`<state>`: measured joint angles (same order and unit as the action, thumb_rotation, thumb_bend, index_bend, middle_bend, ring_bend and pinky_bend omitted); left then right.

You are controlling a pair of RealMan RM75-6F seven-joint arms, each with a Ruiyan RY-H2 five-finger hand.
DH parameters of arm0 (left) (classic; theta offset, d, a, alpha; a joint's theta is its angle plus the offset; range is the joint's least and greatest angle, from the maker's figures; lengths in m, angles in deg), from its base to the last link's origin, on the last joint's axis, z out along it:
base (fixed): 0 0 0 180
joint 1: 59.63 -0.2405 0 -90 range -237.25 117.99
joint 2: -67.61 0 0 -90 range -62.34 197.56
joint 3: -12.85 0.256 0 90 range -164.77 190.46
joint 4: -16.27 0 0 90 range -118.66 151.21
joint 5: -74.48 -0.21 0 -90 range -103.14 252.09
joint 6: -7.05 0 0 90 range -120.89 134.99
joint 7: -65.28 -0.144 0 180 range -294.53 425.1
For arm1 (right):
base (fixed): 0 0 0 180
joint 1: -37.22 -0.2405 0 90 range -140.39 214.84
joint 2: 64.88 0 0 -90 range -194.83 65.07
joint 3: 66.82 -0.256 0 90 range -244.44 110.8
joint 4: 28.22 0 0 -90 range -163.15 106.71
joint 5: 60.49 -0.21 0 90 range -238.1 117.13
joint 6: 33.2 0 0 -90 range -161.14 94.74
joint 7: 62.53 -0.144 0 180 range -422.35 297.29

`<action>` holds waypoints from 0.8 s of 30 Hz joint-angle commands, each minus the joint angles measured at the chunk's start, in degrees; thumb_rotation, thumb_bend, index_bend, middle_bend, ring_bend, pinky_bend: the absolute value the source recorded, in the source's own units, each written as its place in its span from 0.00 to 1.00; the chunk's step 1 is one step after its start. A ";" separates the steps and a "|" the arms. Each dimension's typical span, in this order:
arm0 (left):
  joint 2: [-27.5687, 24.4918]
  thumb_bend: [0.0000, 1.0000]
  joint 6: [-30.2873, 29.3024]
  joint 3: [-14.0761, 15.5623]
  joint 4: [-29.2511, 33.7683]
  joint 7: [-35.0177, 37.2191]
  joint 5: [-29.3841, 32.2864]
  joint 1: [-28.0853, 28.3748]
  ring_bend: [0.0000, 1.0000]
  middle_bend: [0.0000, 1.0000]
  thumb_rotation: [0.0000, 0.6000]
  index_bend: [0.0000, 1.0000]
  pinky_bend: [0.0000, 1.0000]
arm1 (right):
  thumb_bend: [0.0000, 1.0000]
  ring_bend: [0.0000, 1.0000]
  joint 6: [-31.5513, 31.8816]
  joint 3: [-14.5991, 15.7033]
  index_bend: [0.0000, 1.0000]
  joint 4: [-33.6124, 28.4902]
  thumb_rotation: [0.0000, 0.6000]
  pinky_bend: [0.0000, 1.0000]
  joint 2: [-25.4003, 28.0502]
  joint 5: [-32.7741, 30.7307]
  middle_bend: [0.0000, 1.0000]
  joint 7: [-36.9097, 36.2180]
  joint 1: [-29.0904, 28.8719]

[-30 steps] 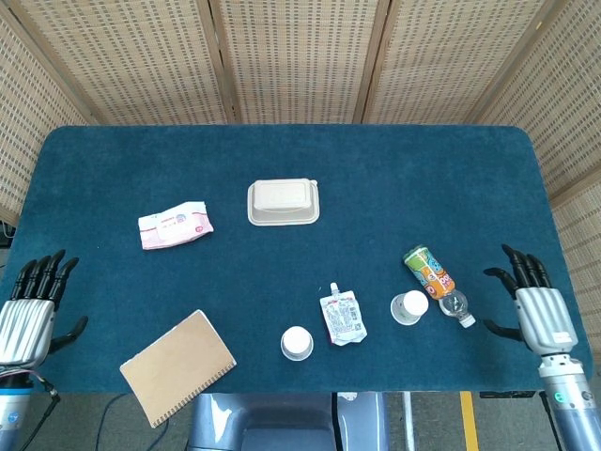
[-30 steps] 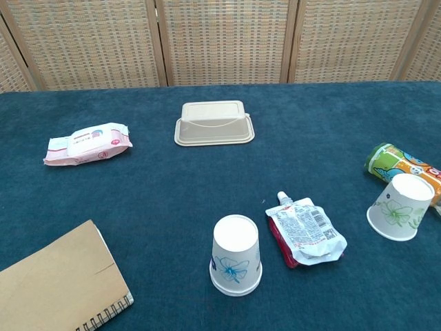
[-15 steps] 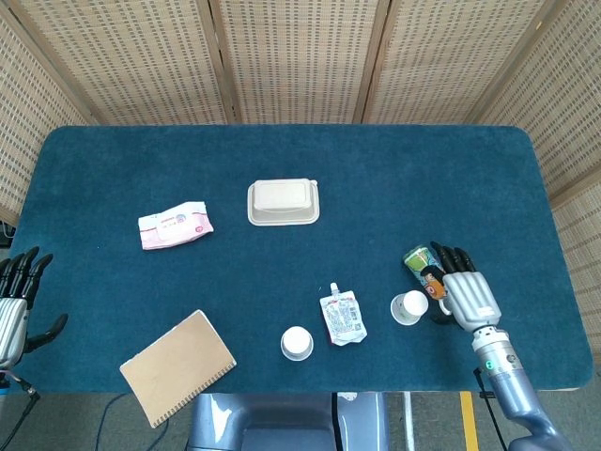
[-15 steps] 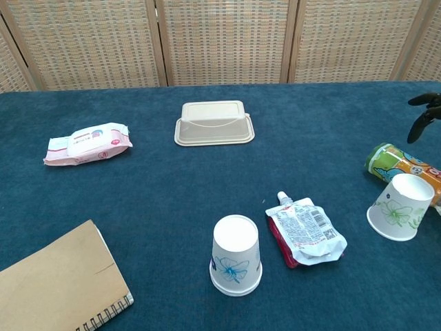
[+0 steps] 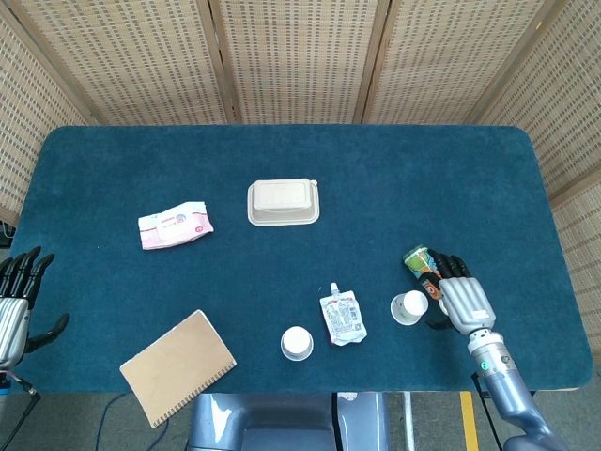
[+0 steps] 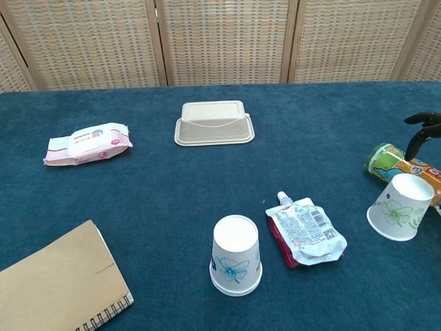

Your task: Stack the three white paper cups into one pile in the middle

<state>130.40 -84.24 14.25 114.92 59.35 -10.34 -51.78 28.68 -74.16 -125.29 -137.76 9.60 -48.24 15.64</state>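
Two white paper cups show. One cup (image 5: 297,343) (image 6: 236,254) stands upside down near the table's front edge, left of centre. The other cup (image 5: 408,307) (image 6: 402,206) sits upside down at the front right, beside a lying bottle (image 5: 423,264) (image 6: 394,161). My right hand (image 5: 460,299) hovers just right of this cup, over the bottle, fingers spread and holding nothing; only its dark fingertips (image 6: 422,131) reach into the chest view. My left hand (image 5: 14,301) hangs off the table's left edge, fingers apart and empty.
A silver drink pouch (image 5: 344,316) (image 6: 304,234) lies between the two cups. A beige lidded food box (image 5: 283,201) sits mid-table, a pink wipes pack (image 5: 175,225) to its left, and a brown notebook (image 5: 178,365) at the front left.
My right hand moved left from the table's right edge to beside the right-hand cup, then eased slightly nearer. My left hand moved slightly further left. The cups have not moved.
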 commanded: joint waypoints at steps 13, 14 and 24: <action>-0.01 0.30 0.55 -1.36 -0.23 0.61 -1.02 -0.98 0.00 0.00 1.00 0.07 0.02 | 0.17 0.00 -0.65 0.50 0.50 2.28 1.00 0.00 -3.09 -1.09 0.12 -0.10 -1.45; -0.01 0.30 0.55 -1.46 -0.27 0.66 -1.05 -1.04 0.00 0.00 1.00 0.07 0.02 | 0.17 0.00 -0.81 0.52 0.50 2.47 1.00 0.00 -3.33 -1.37 0.13 0.00 -1.57; -0.18 0.30 0.88 -2.33 -0.35 1.20 -1.17 -1.53 0.00 0.00 1.00 0.07 0.02 | 0.17 0.01 1.65 -0.12 0.55 0.64 1.00 0.00 -3.25 1.05 0.17 -2.60 -1.53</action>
<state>130.24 -83.40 11.95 114.57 60.54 -11.51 -53.29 29.28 -73.92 -123.49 -141.62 9.40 -49.78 13.92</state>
